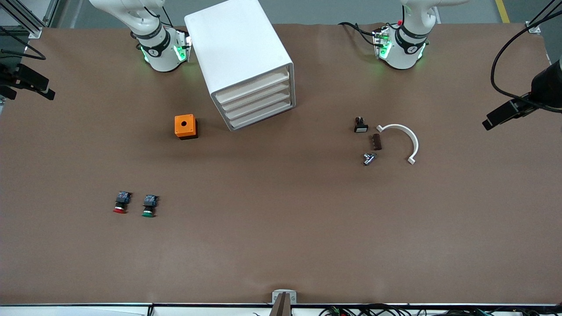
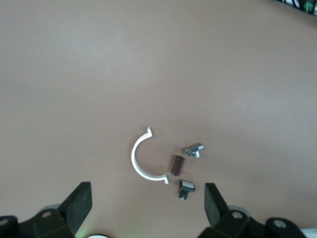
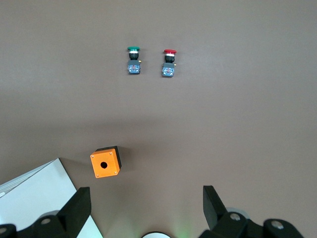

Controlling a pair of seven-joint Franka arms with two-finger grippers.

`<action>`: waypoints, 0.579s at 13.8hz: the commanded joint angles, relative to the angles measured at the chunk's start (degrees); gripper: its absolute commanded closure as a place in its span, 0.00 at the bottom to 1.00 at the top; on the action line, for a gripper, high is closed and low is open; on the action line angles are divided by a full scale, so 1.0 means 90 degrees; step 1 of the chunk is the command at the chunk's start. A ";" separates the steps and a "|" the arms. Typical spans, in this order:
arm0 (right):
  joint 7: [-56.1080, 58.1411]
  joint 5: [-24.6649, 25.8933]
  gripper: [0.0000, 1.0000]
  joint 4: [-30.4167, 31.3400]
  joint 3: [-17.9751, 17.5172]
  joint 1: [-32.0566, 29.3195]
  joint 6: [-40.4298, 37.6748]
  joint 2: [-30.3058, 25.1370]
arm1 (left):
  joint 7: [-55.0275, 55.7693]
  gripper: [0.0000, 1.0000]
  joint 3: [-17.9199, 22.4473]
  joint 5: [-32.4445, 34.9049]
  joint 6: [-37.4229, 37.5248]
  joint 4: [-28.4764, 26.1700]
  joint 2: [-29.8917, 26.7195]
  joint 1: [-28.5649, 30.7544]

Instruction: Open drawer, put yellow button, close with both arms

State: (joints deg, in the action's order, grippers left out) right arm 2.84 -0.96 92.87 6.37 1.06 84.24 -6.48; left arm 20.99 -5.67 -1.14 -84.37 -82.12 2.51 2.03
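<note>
**Not sure where the yellow button is, all drawers shut**

Can't pin down the yellow button from these views. The red-capped button (image 1: 120, 203) and the green-capped button (image 1: 149, 206) are out, side by side near the front cam at the right arm's end. The yellow one could be inside the cabinet (image 1: 239, 48) or somewhere outside it, can't tell.

The top drawer (image 1: 254, 85) sits flush w/ the three below it.

The left gripper (image 2: 147, 187) hangs high over the white half-ring clamp (image 1: 406, 136) and some small bits. Its fingers are spread wide w/ nothing in them. The right gripper (image 3: 146, 191) is the same, wide and empty, up over the table betw the orange box and the red and green buttons.

Handling guesses:
- **Drawer:** prob a thin, light plastic tray that slides easy. The front is smooth, so hook the lip at mid-front. The cabinet looks light too and may scoot, so brace it w/ the other arm.
- **Button:** prob small, hard and light. Pinch the squarish body.
</note>
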 commanded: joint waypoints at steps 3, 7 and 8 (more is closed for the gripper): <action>0.0017 -0.0070 0.00 0.0179 -0.0034 -0.0069 0.0083 -0.0188 | -0.1431 0.00 -0.0005 0.0360 0.0029 -0.0943 -0.0912 0.0166; 0.0036 -0.0011 0.00 0.0179 -0.0034 -0.0059 0.0132 -0.0179 | -0.1697 0.00 -0.0005 0.0371 0.0029 -0.1110 -0.1099 0.0166; 0.0046 -0.0011 0.00 0.0179 -0.0044 -0.0059 0.0161 -0.0179 | -0.1697 0.00 -0.0005 0.0380 0.0029 -0.1101 -0.1109 0.0146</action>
State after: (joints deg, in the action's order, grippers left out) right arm 2.84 -0.95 92.87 6.38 1.06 84.72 -6.50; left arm 6.85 -5.49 0.99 -83.92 -90.53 -5.85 3.30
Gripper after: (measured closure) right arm 0.000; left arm 0.000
